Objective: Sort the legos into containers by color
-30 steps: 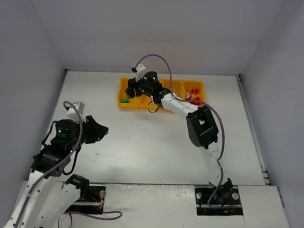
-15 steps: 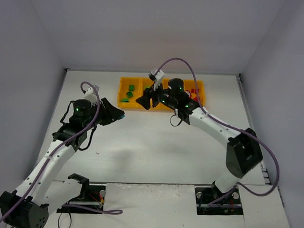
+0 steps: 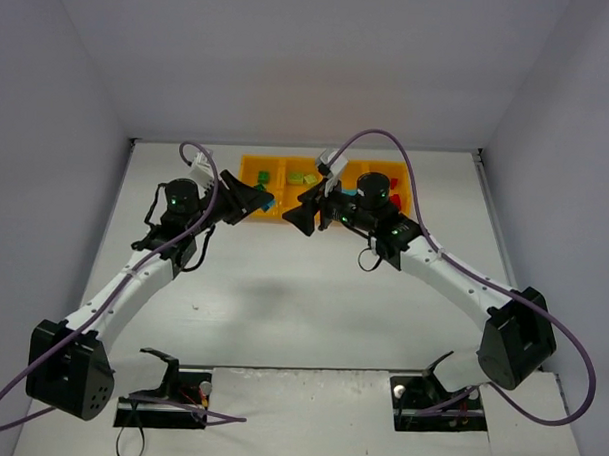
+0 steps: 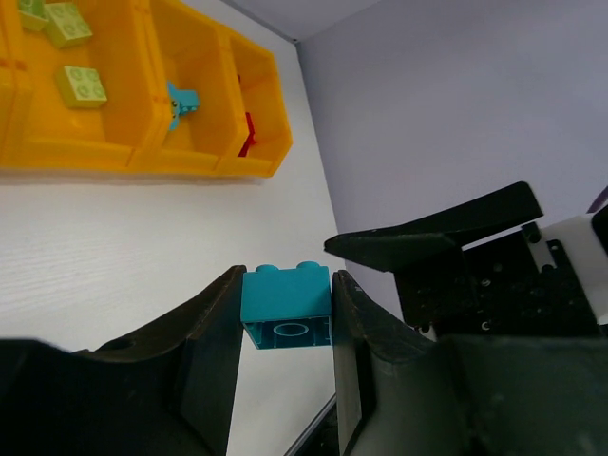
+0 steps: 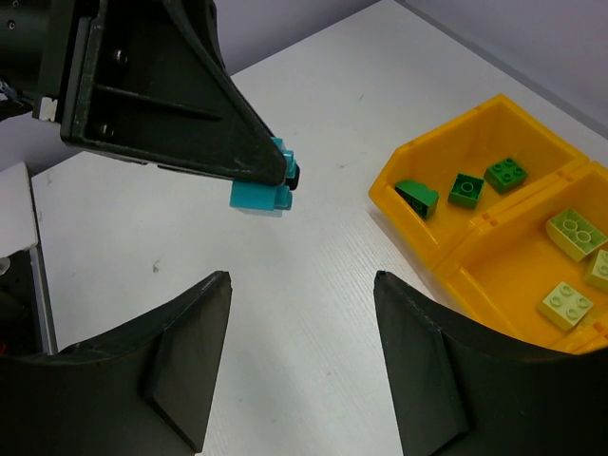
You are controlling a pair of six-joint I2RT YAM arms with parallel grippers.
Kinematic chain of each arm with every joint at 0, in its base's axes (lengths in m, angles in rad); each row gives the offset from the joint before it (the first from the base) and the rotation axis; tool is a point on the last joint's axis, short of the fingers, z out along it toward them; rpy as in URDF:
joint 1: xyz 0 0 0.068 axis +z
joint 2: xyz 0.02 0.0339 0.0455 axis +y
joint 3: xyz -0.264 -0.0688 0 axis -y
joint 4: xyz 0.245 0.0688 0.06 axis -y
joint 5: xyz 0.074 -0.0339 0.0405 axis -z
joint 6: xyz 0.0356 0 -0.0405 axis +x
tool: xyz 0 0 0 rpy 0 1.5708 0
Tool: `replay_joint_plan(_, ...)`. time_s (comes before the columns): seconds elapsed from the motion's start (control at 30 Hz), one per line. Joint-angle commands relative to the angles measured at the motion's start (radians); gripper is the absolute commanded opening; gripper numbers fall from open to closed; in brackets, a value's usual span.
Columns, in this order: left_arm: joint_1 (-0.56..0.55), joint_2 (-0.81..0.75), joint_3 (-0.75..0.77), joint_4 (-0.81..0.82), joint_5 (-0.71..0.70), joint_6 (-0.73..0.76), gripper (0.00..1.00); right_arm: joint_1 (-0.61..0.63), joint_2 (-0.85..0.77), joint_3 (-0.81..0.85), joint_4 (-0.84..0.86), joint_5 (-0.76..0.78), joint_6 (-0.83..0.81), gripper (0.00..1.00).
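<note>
My left gripper (image 4: 285,285) is shut on a teal-blue brick (image 4: 285,306), held above the white table just in front of the orange-yellow tray (image 4: 123,161). From above, that brick (image 3: 268,200) hangs at the tray's left end. My right gripper (image 5: 302,280) is open and holds nothing; it faces the held brick (image 5: 261,193) from the right. In the tray (image 5: 418,237) lie dark green legos (image 5: 465,188) in the end compartment and lime ones (image 5: 575,233) beside them. A teal piece (image 4: 180,100) and a red one (image 4: 247,133) sit in the further compartments.
The tray (image 3: 250,168) stands against the table's far edge, partly covered by both arms. Grey walls close in the table on the left, right and back. The right arm's purple cable (image 3: 388,141) arcs over the tray.
The left arm has swung up and right to the tray's front, carrying the teal brick. The right gripper has pulled back from the tray's left end and its jaws have widened.
</note>
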Motion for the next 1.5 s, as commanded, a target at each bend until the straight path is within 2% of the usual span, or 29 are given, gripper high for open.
replay_joint_plan(0.0, -0.015, 0.005, 0.090, 0.172, 0.036, -0.063, 0.00, 0.011, -0.053, 0.015, 0.061, 0.005, 0.007, 0.58)
replay_joint_plan(0.5, -0.072, 0.051, 0.128, 0.169, -0.010, -0.069, 0.00, 0.043, -0.011, 0.074, 0.073, 0.080, -0.010, 0.57)
replay_joint_plan(1.07, -0.119, 0.097, 0.150, 0.198, -0.016, -0.075, 0.00, 0.053, 0.044, 0.116, 0.096, 0.097, 0.002, 0.50)
replay_joint_plan(1.3, -0.121, 0.097, 0.141, 0.196, -0.010, -0.074, 0.00, 0.054, 0.045, 0.117, 0.093, 0.114, 0.005, 0.35)
replay_joint_plan(1.43, -0.121, 0.094, 0.127, 0.192, -0.012, -0.071, 0.00, 0.054, 0.038, 0.108, 0.095, 0.128, 0.004, 0.19)
replay_joint_plan(1.47, -0.122, 0.094, 0.124, 0.192, -0.010, -0.071, 0.00, 0.054, 0.032, 0.102, 0.095, 0.131, 0.002, 0.12)
